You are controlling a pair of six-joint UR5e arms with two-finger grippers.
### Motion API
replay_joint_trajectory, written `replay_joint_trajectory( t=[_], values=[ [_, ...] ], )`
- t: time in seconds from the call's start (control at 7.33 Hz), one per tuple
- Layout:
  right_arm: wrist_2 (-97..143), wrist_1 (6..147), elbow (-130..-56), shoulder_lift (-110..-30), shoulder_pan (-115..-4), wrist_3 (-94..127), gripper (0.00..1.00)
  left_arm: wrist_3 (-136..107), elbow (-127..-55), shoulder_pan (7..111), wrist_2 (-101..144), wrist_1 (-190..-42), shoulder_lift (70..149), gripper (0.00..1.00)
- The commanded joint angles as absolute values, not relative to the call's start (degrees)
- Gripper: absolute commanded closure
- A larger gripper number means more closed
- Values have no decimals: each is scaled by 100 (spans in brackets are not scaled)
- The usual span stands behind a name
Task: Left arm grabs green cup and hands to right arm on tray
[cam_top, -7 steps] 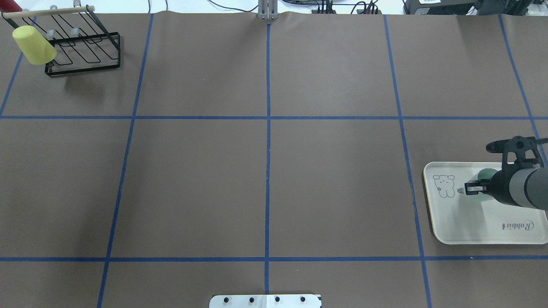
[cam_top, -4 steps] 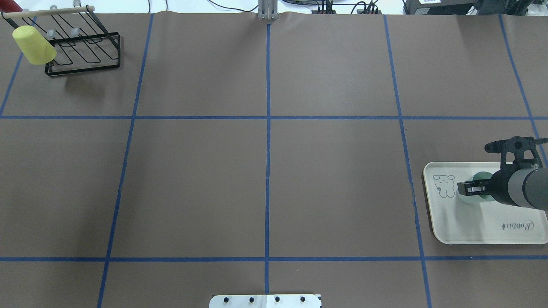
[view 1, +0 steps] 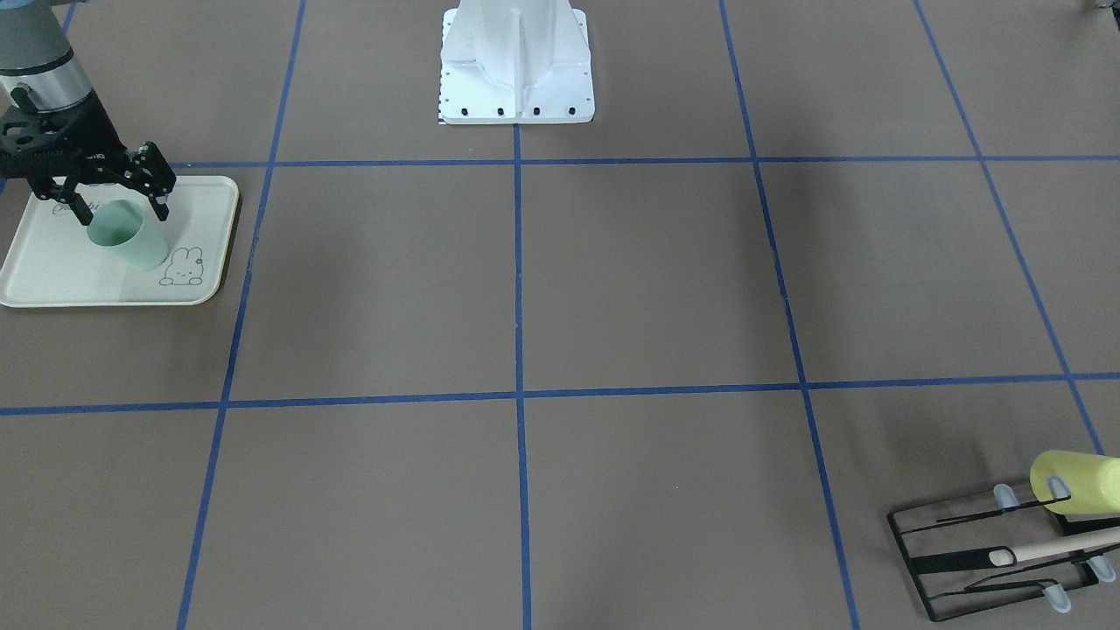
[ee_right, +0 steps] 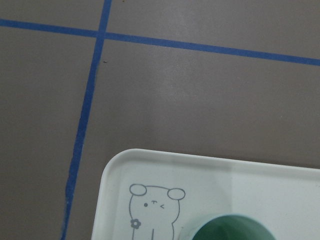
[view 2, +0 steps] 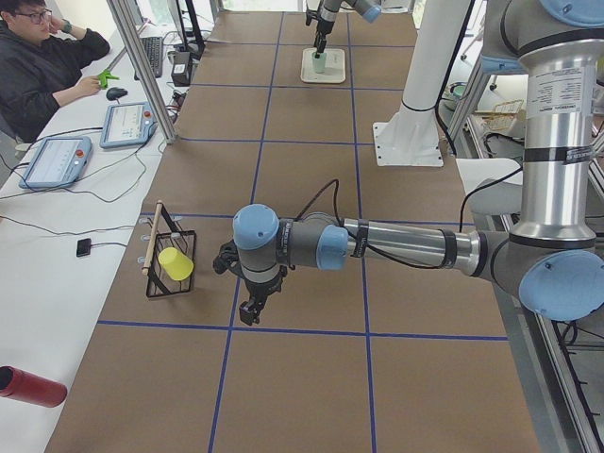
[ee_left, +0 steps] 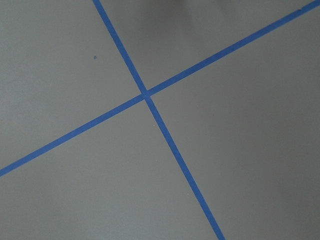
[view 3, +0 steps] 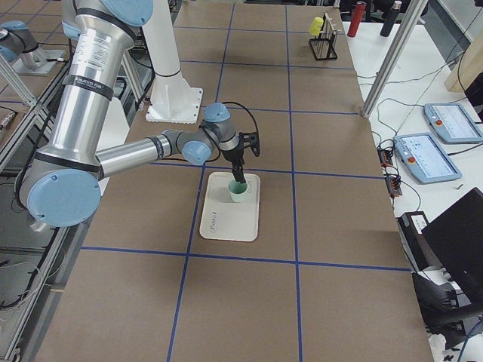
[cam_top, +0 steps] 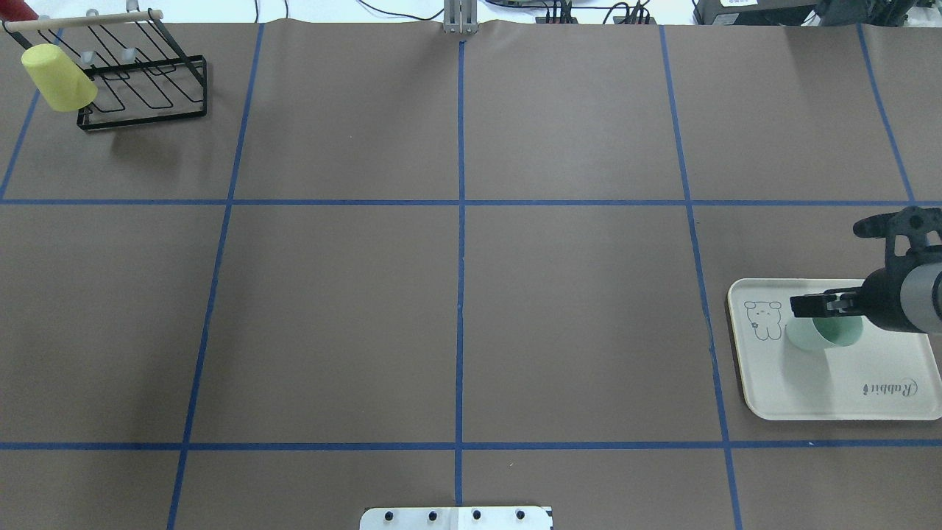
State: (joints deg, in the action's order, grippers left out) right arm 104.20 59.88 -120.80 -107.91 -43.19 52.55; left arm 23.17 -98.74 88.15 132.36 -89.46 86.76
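Exterior front-facing view: the right hand (view 1: pixel 122 213) hangs released, its fingers spread either side of the rim of the green cup (view 1: pixel 133 245). The cup stands upright, pale mint, smooth and unmarked, on the cream tray (view 1: pixel 52 284) at the robot's right, beside a rabbit drawing (view 1: pixel 181 267). The script (cam_top: pixel 889 387) reads "Rabbit". The left hand (view 2: pixel 251 310) hovers over the brown, blue-taped surface (view 1: pixel 612 280); I cannot tell its grip. Far left, a yellow cup (cam_top: pixel 57 76) sits on a black wire rack (cam_top: pixel 147 99).

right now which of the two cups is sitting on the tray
The green cup: it stands mouth-up on the tray, beneath the open right end effector. The yellow cup hangs tilted on the black wire rack.
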Motion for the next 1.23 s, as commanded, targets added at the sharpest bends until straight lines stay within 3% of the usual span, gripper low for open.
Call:
replay_joint_trajectory(
  t=[0.0,0.41,0.82,1.09],
  values=[
    [11597,6762,-12059,-10540,-5733,3708,0,2320,-9879,8815,13236,-8947,8675,0],
    [11856,9283,-11797,-9461,-7334,800,0,1963,-9827,8815,13228,-8947,8640,0],
    [12838,9589,-10350,-9237,-8758,-1505,0,1898,-9424,8833,13193,-9017,8683,0],
    [12858,9580,-9837,-9491,-9227,-1600,0,1890,-9045,9078,13184,-9437,8692,0]
  ],
)
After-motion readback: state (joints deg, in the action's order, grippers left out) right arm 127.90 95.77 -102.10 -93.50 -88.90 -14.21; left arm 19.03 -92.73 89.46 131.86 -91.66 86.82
